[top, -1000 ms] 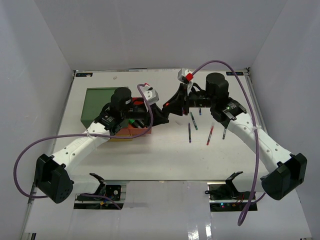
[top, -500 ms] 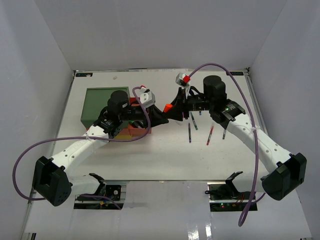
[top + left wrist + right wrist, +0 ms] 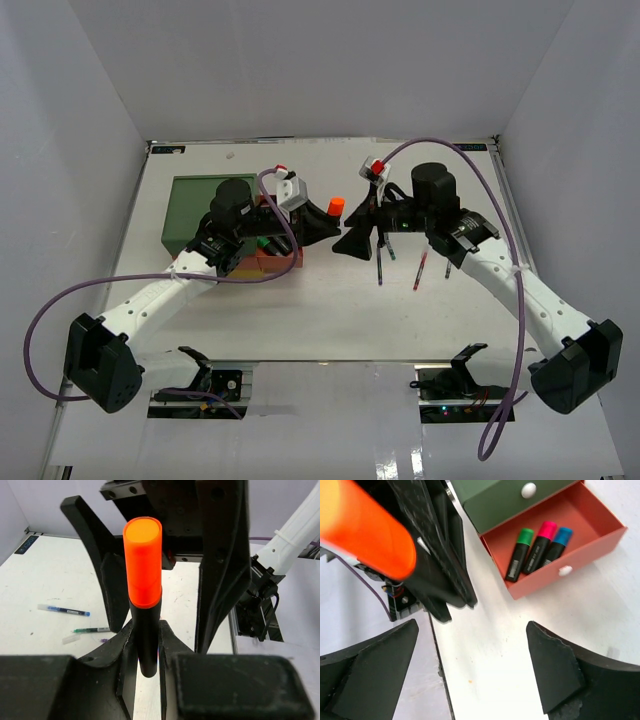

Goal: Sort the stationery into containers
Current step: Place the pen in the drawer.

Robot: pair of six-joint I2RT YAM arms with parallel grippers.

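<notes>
While the left gripper [image 3: 146,655] clamps the orange-capped highlighter [image 3: 335,206] and the right gripper [image 3: 470,660] gapes empty, carry it toward 8 o'clock in the top view, laying it parallel beside 3 others in the red drawer [image 3: 600,542].

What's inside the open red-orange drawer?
In the red-orange drawer lie a green-capped highlighter, a pink-capped one and a blue-capped one, side by side. Its rear, under the green tier, is covered.

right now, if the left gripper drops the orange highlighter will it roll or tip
Likely stiff: the orange highlighter stands straight in the left gripper. Its round cap suggests it may roll; being tall and slim, it would probably tip on end.
</notes>
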